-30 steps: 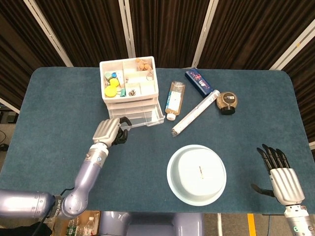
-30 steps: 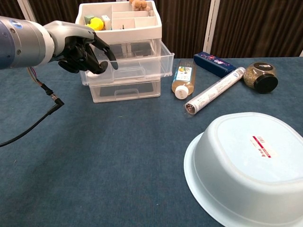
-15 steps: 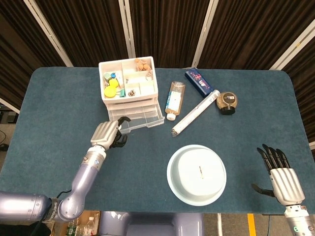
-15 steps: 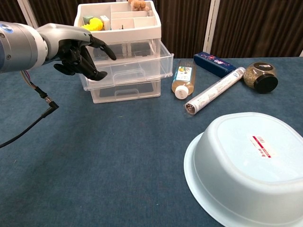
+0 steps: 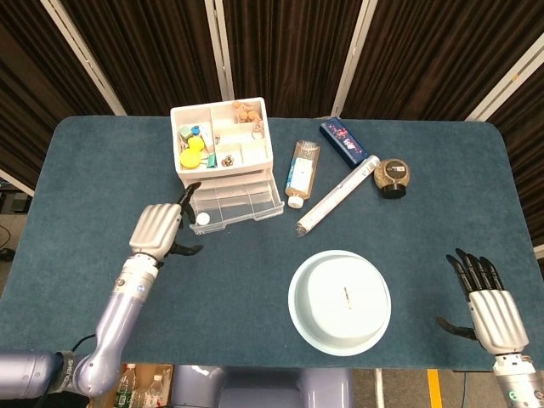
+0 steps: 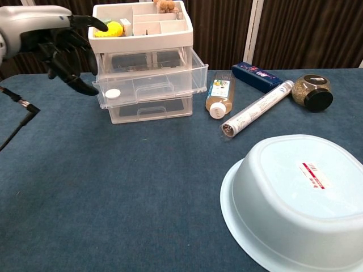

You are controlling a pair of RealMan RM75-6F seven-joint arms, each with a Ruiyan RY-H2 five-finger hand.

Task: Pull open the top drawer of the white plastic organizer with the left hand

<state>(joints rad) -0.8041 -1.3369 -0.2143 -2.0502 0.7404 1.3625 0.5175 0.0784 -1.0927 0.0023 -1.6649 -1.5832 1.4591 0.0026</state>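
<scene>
Clear top drawer [image 5: 235,204] stands out; my left hand [image 5: 156,228] has let go, fingers spread, withdrawn toward 9 o'clock.

White plastic organizer [image 5: 223,144] w/ clear top drawer [image 5: 235,203] pulled out (small white cap inside), far-left table.

Cut off and unclear

The bowl [image 6: 295,198] runs off the chest view's lower right; the right forearm [image 5: 491,316] is cropped at the head view's bottom edge; small tray items [image 5: 204,144] are too tiny to identify.
</scene>
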